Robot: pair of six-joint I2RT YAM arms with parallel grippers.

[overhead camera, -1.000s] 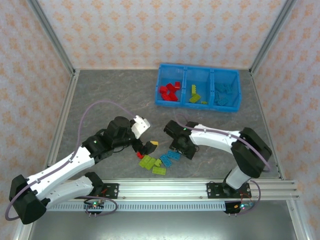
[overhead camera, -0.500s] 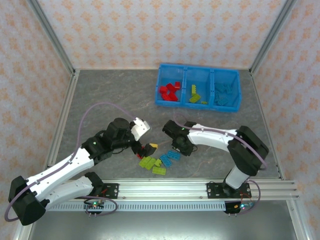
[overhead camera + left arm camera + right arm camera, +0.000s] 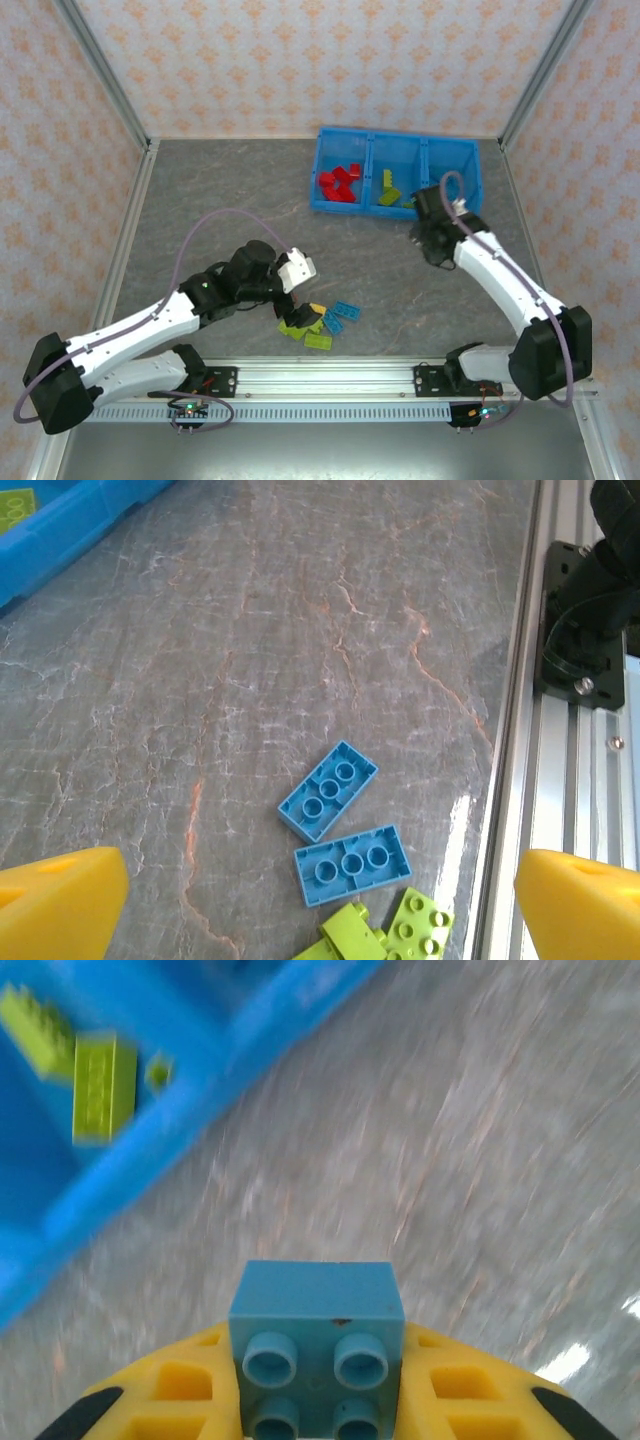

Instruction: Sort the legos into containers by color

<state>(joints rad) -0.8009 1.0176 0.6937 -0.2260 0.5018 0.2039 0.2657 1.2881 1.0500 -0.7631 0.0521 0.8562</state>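
The bin (image 3: 395,209) is bright blue, holding red bricks (image 3: 340,184), lime green bricks (image 3: 389,193) and pale blue bricks (image 3: 452,190). The table (image 3: 250,630) is grey marble-look with rusty veins, with two sky-blue bricks (image 3: 328,790) and lime pieces (image 3: 420,925) on it. The walls (image 3: 300,60) are cream with an orange floral repeat, and the right arm's fingers (image 3: 180,1390) are yellow against a dusty blue brick (image 3: 316,1345).

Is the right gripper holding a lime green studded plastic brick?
No, the right gripper grips a light blue studded plastic brick.
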